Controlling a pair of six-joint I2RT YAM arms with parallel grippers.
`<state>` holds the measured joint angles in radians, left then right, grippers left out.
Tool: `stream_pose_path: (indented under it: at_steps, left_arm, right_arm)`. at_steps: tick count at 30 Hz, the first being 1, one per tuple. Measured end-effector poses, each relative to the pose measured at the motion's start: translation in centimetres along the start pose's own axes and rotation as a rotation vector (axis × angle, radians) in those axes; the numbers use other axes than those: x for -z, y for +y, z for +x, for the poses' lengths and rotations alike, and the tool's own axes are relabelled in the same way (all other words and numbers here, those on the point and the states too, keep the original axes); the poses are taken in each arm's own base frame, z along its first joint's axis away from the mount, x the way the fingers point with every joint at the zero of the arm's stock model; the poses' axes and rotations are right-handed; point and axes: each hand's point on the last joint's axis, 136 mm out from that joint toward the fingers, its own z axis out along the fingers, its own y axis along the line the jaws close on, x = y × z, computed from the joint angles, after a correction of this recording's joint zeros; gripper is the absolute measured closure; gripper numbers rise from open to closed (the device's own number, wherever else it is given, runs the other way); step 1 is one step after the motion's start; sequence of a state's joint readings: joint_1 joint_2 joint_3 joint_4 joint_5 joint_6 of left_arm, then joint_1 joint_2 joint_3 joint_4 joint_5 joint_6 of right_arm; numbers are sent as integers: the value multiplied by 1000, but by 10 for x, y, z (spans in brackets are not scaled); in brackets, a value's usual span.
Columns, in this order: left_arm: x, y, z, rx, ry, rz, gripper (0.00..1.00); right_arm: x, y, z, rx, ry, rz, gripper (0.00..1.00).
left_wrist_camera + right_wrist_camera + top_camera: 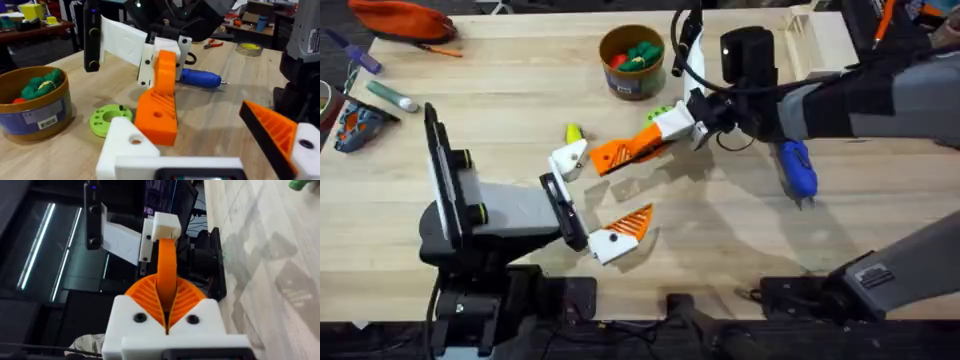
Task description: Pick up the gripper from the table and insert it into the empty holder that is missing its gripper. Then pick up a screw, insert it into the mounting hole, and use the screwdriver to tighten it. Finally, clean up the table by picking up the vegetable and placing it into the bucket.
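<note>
Pointing its long axis diagonally toward the holder [569,160], the gripper [628,150] hangs above the surface [720,230], pinched in the right tool [665,130]. The left tool [590,200] gapes wide, holding nothing.

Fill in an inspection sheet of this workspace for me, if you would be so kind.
Surface: light wooden table, no damage seen.
Job's things: orange gripper is held close to the empty holder, and contact cannot be told. The screwdriver and vegetable lie on the table. The bucket holds toy pieces. Screw: nothing seen.
Clutter: green ring near the bucket, orange pouch and pens towards the left edge.
Grippers: right gripper shut on the orange gripper, left gripper open.
Cables: black cable by the right arm.
Surroundings: tape roll on the table's far edge.
</note>
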<state>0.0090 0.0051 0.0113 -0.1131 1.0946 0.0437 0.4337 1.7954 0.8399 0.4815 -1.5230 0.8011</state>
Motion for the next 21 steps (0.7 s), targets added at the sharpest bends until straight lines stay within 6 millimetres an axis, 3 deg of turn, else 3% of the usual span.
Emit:
stream_pose_path:
  at_steps: [21]
  left_arm:
    - [0, 0, 0, 0, 0, -1, 16]
  right_arm:
    - [-3, 5, -4, -68, 8, -2, 993]
